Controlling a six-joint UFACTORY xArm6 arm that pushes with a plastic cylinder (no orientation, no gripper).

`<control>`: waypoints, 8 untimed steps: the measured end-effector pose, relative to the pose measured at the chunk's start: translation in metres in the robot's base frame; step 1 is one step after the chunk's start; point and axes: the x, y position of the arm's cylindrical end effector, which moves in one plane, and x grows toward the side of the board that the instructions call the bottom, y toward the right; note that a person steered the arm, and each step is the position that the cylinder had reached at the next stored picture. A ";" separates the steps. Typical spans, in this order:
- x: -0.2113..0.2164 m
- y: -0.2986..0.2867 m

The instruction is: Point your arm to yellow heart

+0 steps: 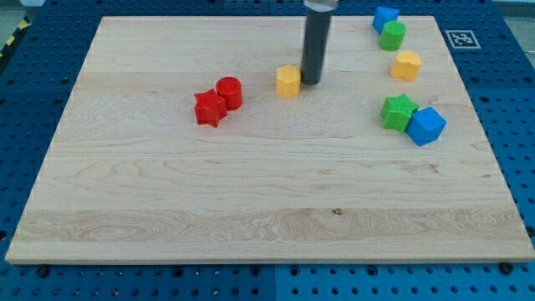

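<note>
A small yellow block (288, 81) lies in the upper middle of the wooden board (251, 201); its top looks straight-sided, like a hexagon. My tip (310, 83) stands just to its right, touching or nearly touching it. A second yellow block (406, 64), shaped like a heart, lies toward the view's upper right, well apart from the tip.
A red star (210, 109) and a red cylinder (229, 92) touch each other left of the tip. A green star (399, 111) and a blue cube (426, 125) sit together at the right. A blue block (384, 17) and a green block (392, 35) sit at the top right.
</note>
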 end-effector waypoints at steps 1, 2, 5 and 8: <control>0.000 -0.035; 0.000 -0.051; 0.005 0.133; -0.035 0.291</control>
